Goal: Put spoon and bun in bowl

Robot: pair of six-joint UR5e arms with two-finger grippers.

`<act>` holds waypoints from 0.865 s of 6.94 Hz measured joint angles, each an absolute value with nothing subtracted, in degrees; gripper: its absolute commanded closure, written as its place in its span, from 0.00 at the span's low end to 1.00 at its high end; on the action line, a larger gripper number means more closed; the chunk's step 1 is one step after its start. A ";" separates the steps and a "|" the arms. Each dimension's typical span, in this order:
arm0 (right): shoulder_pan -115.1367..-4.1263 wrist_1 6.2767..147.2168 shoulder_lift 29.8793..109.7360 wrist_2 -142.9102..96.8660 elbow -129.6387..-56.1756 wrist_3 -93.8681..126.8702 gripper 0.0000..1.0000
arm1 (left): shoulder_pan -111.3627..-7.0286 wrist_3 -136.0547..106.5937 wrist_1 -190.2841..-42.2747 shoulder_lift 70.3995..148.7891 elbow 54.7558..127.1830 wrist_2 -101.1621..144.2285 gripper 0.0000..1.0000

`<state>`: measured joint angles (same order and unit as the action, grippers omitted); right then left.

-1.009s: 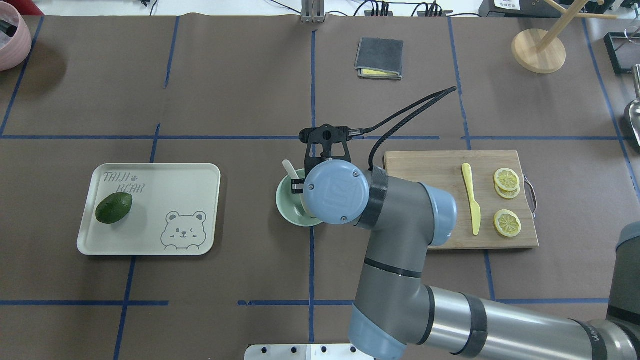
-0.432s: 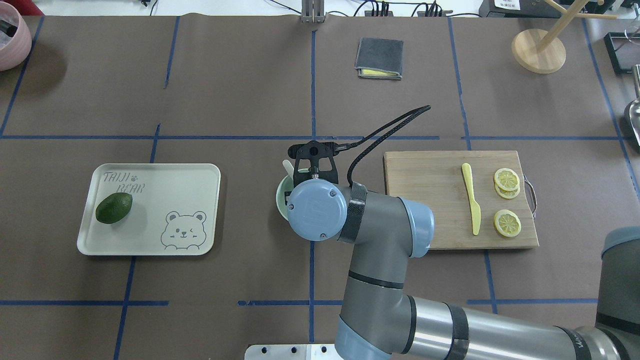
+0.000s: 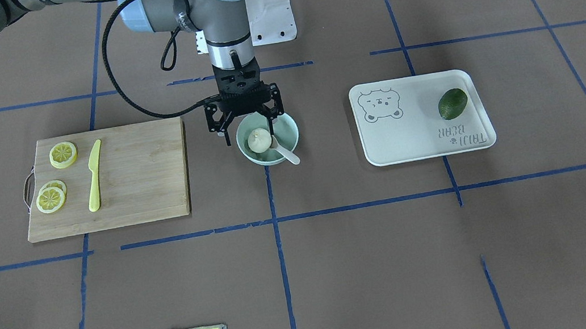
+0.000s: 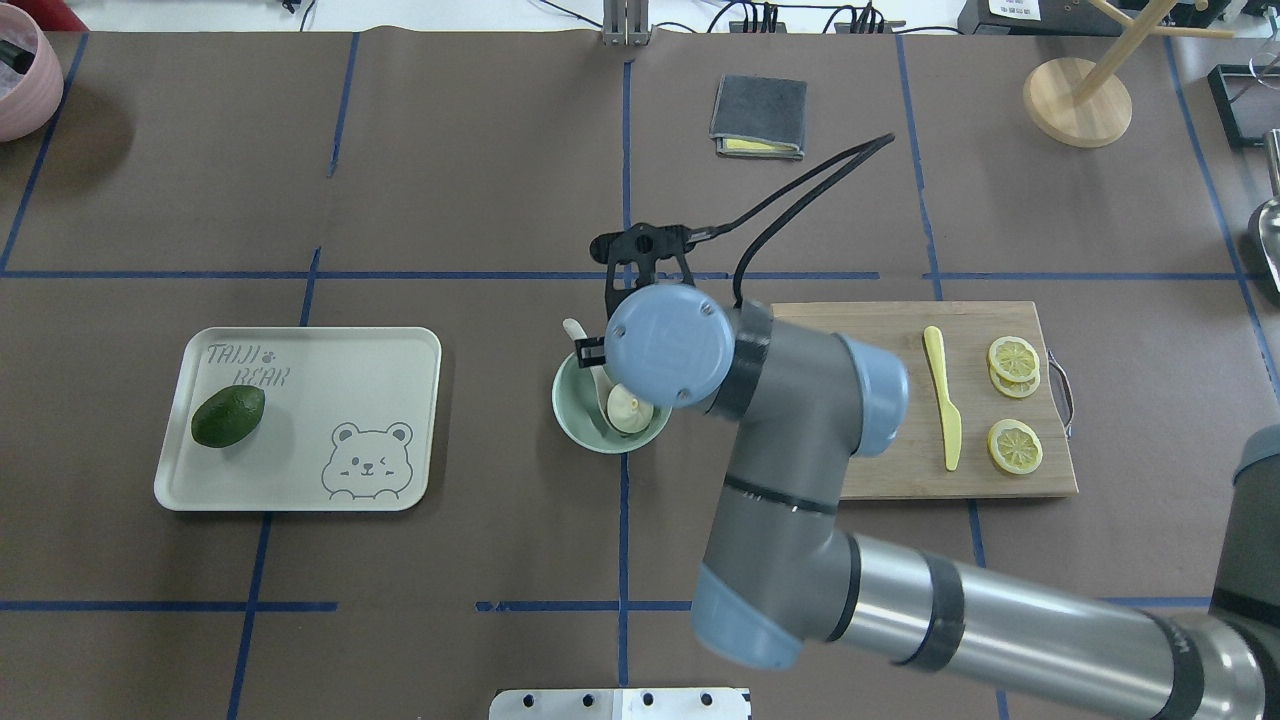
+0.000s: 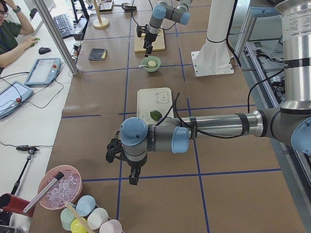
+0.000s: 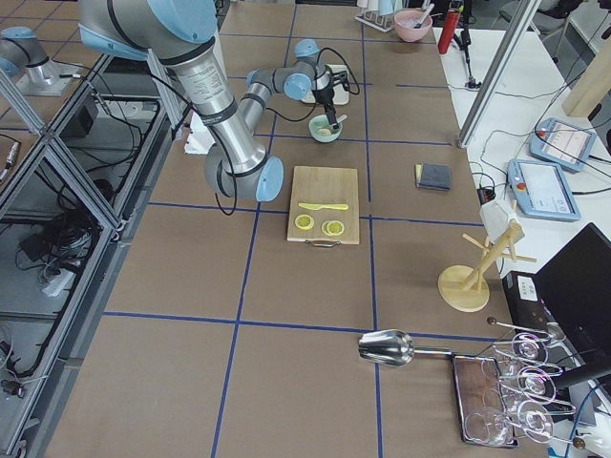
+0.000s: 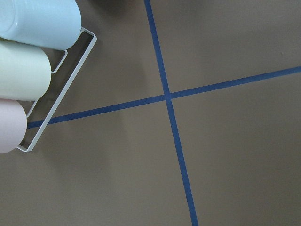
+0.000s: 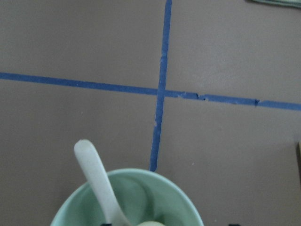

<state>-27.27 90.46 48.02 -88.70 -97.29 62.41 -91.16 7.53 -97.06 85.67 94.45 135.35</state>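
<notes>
The mint-green bowl (image 3: 288,130) stands at the table's middle and also shows in the overhead view (image 4: 572,402). The white bun (image 3: 258,139) lies inside it (image 4: 627,409). The white spoon (image 3: 287,155) rests in the bowl with its handle over the rim (image 4: 581,343); the right wrist view shows the handle (image 8: 95,175) and the bowl's rim (image 8: 176,186). My right gripper (image 3: 247,129) hangs open and empty just above the bowl's far-side rim, apart from the bun. My left gripper (image 5: 132,175) shows only in the left side view, far from the bowl; it is open.
A white bear tray (image 4: 330,380) with an avocado (image 4: 228,415) lies left of the bowl. A cutting board (image 4: 850,345) with a yellow knife (image 4: 943,400) and lemon slices (image 4: 1014,366) lies to the right. A folded cloth (image 4: 758,117) lies beyond. Cups in a rack (image 7: 28,52) are below my left wrist.
My right wrist dipped over the bowl, then drew back toward the far side. The bun, hidden under the wrist before, now shows lying in the bowl.
</notes>
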 measured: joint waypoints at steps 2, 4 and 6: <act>-42.82 90.18 54.04 -102.86 -98.20 43.25 0.00 | -91.20 7.59 -96.72 84.45 94.60 136.37 0.00; -60.14 90.35 63.00 -116.87 -98.07 17.88 0.00 | -91.24 7.30 -96.43 83.90 94.65 137.26 0.00; -72.22 89.28 74.35 -125.91 -97.84 5.90 0.00 | -91.28 7.20 -96.42 83.80 94.84 138.00 0.00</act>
<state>-72.22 89.28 74.35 -125.91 -97.84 5.90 -91.28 7.20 -96.42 83.80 94.84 138.00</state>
